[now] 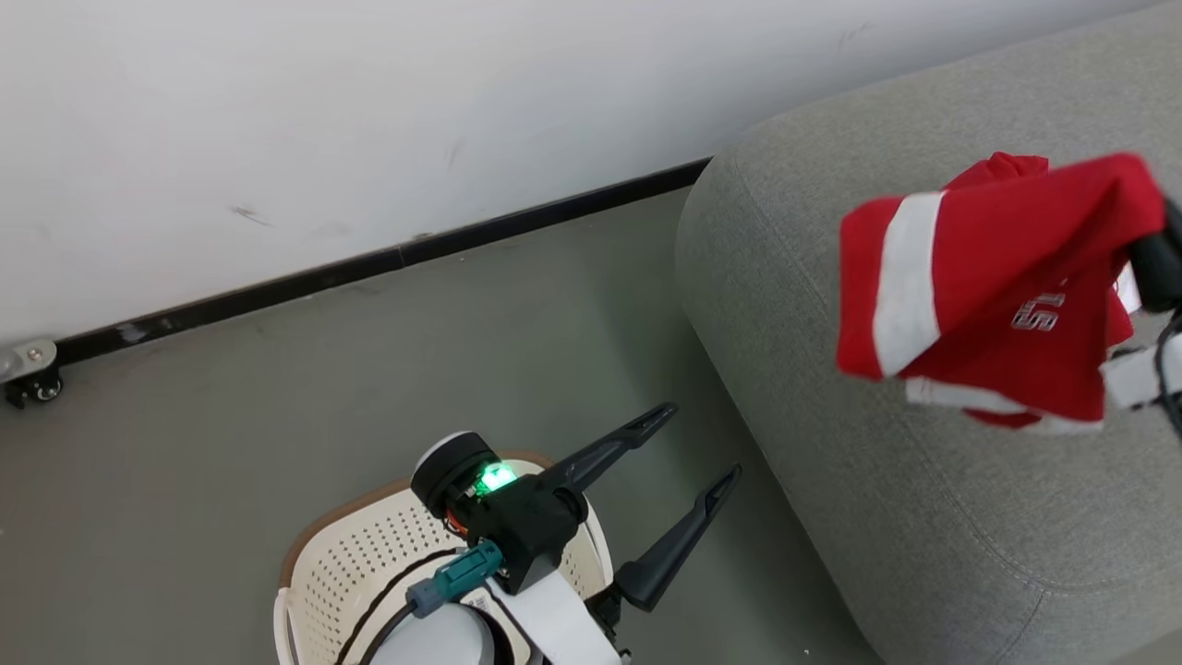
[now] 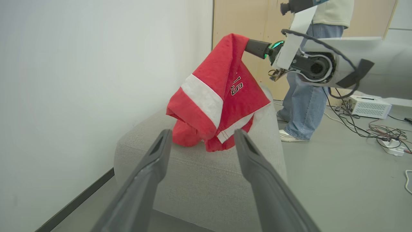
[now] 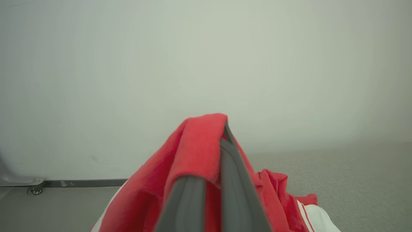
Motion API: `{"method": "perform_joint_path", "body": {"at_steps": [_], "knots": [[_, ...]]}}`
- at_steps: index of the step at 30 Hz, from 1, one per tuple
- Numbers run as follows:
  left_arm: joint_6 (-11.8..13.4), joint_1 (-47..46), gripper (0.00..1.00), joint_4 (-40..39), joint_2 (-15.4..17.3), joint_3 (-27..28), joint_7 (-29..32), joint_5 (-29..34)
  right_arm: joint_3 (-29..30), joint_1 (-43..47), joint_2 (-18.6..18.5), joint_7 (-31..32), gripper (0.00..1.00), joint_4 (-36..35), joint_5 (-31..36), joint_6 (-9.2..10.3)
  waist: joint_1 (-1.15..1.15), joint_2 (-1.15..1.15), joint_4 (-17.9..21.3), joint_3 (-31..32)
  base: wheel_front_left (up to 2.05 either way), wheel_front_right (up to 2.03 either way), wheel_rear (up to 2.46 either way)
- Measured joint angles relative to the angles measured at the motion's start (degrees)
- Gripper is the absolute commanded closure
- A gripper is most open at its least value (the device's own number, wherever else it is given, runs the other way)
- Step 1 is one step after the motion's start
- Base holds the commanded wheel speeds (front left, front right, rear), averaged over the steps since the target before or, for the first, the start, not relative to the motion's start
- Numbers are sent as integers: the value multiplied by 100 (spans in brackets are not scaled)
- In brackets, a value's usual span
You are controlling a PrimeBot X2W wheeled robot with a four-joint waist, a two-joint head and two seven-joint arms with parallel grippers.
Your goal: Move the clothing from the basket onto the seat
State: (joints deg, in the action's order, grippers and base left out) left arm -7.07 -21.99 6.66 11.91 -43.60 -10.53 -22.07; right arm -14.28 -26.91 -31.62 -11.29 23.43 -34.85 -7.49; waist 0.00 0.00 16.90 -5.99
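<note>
A red sports garment [image 1: 1007, 277] with a white stripe hangs over the grey seat [image 1: 877, 480]; the right gripper [image 3: 220, 141] has its fingers clamped together on the top fold; whether the hem touches the seat is unclear. The left gripper [image 1: 702, 440] is beside the seat's front, above the cream laundry basket [image 1: 369, 563], fingers apart and empty. The carry looks nearly done; release onto the seat is left; the left arm hides most of the basket, so more clothing may be inside.
</note>
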Motion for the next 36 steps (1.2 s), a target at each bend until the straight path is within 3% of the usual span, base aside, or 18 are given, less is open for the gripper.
{"method": "perform_joint_path", "body": {"at_steps": [11,28,32,36], "knots": [[52,-290,0,-205,33,40,155,121,590,-1070,-566,286,100,303,158,0,0,0,-72,-438,0,0,0],[100,-737,0,-563,93,77,379,326,1857,-1858,-1588,408,100,1160,167,0,0,0,-202,-1186,0,0,0],[100,-801,0,-625,94,80,402,422,1813,-1751,-1464,405,100,1386,186,0,0,0,-233,-1335,0,0,0],[100,-928,0,-680,90,76,435,444,1711,-1408,-964,345,100,1678,144,0,0,0,-270,-1475,0,0,0]]}}
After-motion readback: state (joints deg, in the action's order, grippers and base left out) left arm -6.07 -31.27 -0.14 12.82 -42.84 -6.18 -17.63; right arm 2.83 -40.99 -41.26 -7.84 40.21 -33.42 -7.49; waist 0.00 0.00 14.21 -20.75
